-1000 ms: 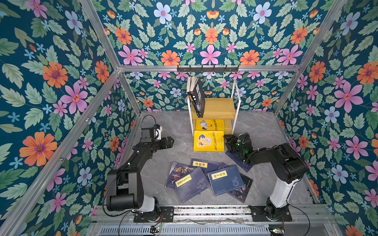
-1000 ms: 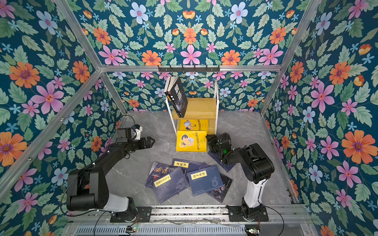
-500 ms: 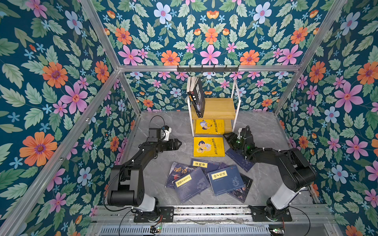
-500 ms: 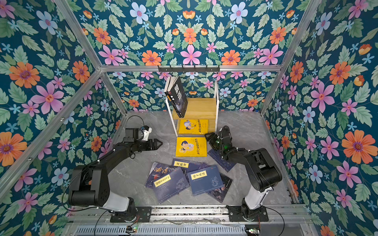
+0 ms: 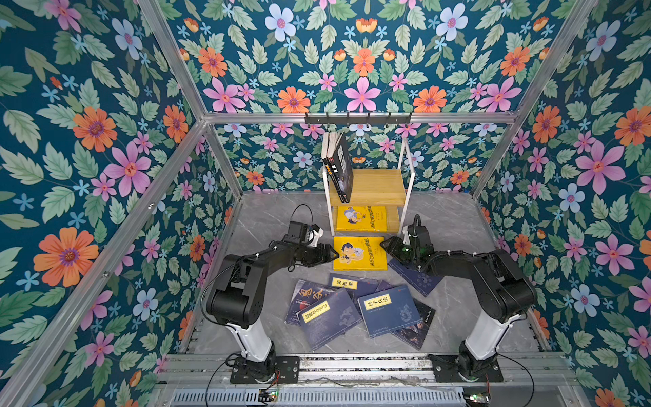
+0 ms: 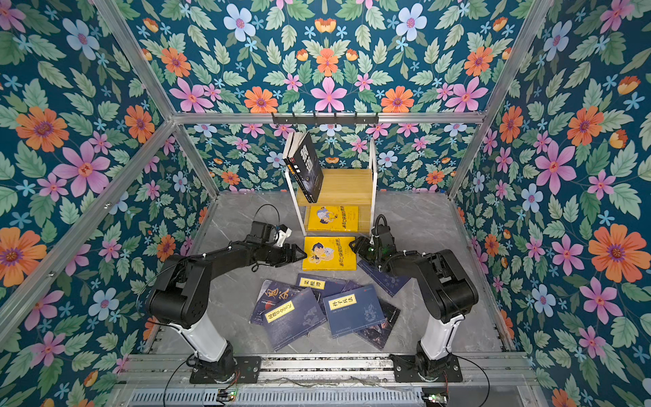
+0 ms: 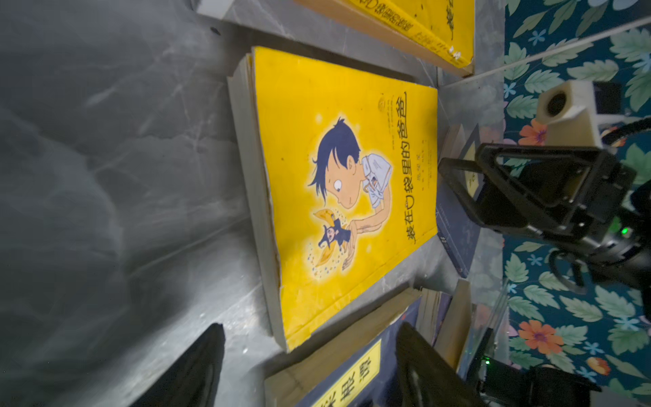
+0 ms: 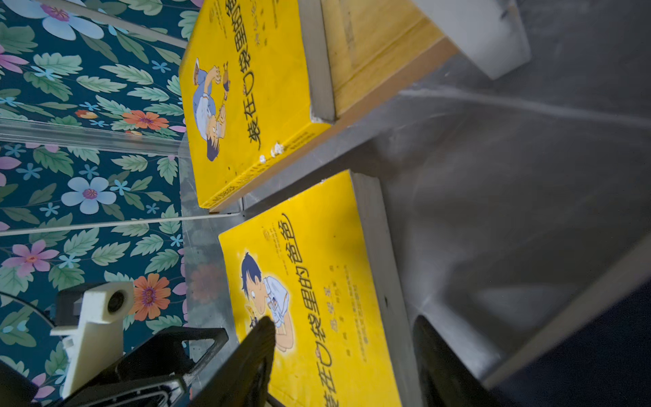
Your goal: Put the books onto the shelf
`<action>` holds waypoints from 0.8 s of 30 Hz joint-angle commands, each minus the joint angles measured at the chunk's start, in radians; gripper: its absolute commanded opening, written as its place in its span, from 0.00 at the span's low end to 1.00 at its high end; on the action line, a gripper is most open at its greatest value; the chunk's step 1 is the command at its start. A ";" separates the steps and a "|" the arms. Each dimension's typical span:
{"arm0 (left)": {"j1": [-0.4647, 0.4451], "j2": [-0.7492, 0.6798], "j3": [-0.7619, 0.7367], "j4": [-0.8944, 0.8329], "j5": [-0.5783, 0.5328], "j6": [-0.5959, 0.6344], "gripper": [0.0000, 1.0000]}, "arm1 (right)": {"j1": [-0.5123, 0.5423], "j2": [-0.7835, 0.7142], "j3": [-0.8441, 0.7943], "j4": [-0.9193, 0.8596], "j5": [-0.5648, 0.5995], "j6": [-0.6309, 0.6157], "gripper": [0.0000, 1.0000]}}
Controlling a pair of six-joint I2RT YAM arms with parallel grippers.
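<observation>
A yellow book (image 5: 359, 253) with a scuffed glossy cover is laid flat on the grey marbled counter (image 5: 274, 218), just before the shelf (image 5: 373, 185) of pale wooden boards in a thin white frame. It is flanked by the left pincer (image 5: 333, 254) and the right pincer (image 5: 384, 245), both seen parted, nothing clamped. A navy book (image 5: 419, 280) is half hidden under the right arm.

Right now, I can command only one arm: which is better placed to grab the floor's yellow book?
Right, probably. The right pincer brackets the yellow book's edge, a finger over the cover; the left pincer faces a corner beside a navy book.
</observation>
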 commanded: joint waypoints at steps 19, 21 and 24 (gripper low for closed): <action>-0.042 0.078 0.045 0.047 0.027 -0.174 0.46 | 0.058 0.046 0.011 0.012 0.000 0.007 0.59; -0.043 0.061 0.039 0.047 0.029 -0.169 0.36 | 0.058 0.036 0.009 0.007 0.000 0.005 0.59; -0.043 0.050 0.038 0.052 0.038 -0.169 0.28 | 0.057 0.027 0.006 0.006 0.000 0.005 0.59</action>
